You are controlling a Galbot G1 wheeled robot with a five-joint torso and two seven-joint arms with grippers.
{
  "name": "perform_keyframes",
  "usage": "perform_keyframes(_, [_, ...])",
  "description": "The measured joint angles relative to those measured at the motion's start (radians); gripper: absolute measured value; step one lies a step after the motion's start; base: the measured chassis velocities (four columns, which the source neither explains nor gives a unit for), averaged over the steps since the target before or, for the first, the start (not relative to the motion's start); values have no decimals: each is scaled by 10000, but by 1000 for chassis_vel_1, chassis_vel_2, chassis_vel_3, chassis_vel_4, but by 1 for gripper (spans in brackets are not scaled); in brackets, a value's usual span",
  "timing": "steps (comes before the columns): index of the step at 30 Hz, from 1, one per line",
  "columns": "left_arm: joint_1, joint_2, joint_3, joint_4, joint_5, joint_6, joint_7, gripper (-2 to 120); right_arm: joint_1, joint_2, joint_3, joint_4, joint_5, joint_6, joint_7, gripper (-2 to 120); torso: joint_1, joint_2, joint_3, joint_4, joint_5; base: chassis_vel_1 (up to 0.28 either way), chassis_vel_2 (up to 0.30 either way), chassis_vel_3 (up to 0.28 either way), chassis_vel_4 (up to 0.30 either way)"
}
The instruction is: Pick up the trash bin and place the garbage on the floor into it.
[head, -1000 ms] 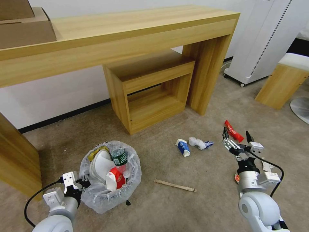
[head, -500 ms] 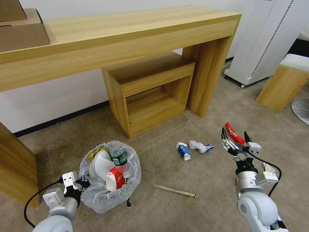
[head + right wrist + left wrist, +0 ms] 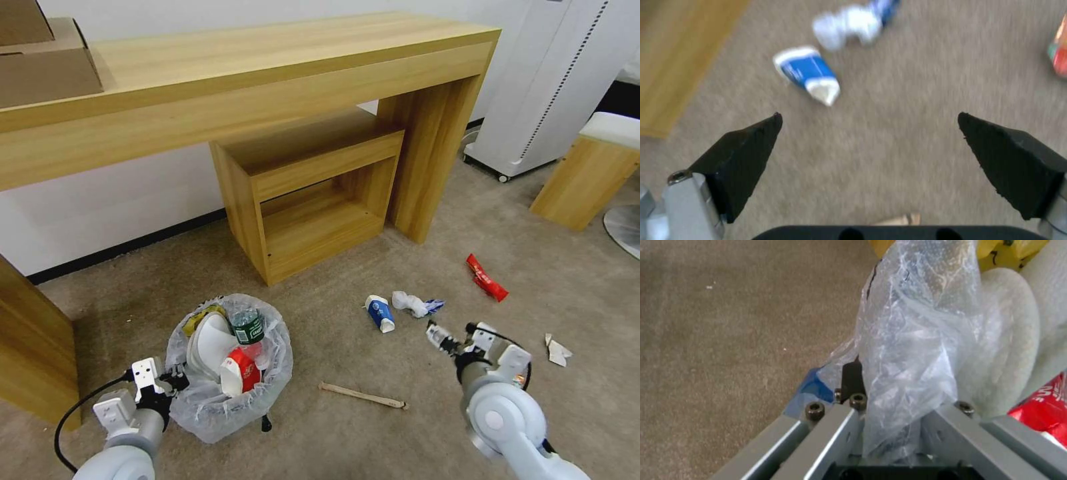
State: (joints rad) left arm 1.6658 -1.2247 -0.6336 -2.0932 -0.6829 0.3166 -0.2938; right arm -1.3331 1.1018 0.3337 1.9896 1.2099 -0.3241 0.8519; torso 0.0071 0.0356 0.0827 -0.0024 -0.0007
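Observation:
The trash bin [image 3: 200, 413], lined with a crinkled clear bag, stands on the beige floor [image 3: 347, 440] at lower left. It holds a green-labelled bottle [image 3: 248, 326], a red wrapper and white pieces. My left gripper [image 3: 172, 385] is shut on its near rim, and the bag [image 3: 907, 340] is pinched between the fingers. My right gripper [image 3: 455, 332] hangs open above the carpet, just short of the blue-white cup [image 3: 380, 313] [image 3: 806, 71] and the crumpled tissue [image 3: 408, 301] [image 3: 846, 25]. Garbage also on the floor: a wooden stick [image 3: 362, 395], a red wrapper [image 3: 486, 277] and a paper scrap [image 3: 557, 350].
A long wooden desk [image 3: 267, 73] spans the back, with a small open shelf unit [image 3: 313, 193] under it and a cardboard box [image 3: 47, 60] on top. One desk leg [image 3: 33, 347] stands close to the bin's left. A white wheeled unit [image 3: 547, 87] and a wooden stool [image 3: 587, 180] stand at the right.
My right arm has pulled back and swung left, from beside the red wrapper to near the cup and tissue, its gripper still open. The left gripper and bin have not moved.

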Motion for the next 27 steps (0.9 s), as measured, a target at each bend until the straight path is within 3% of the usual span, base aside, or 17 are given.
perform_keyframes(5, [-123,-102,75,189,63,0,-4,1,545,429,-476,-709,864,-51,565,100,0,-1,0,-3,1,0,0,0,0])
perform_keyframes(19, [-261,-287,129,343,117,16,-48,1,1251,998,-1263,-1533,1010,-145,755,100,0,0,0,1,3,0,0,0,0])
perform_keyframes(23, [-276,-304,58,359,120,20,-69,1,1190,146,-1615,-1592,283,-360,-45,100,0,0,0,-2,2,0,0,0,0])
perform_keyframes(25, [-296,-366,42,360,120,20,-76,1,1060,-868,-2022,-1585,-850,-370,-1260,100,0,0,0,-1,2,0,0,0,0])
perform_keyframes(27, [-303,-389,36,360,121,21,-79,1,998,-1261,-2200,-1589,-1302,-344,-1799,100,0,0,0,-4,2,0,0,0,0])
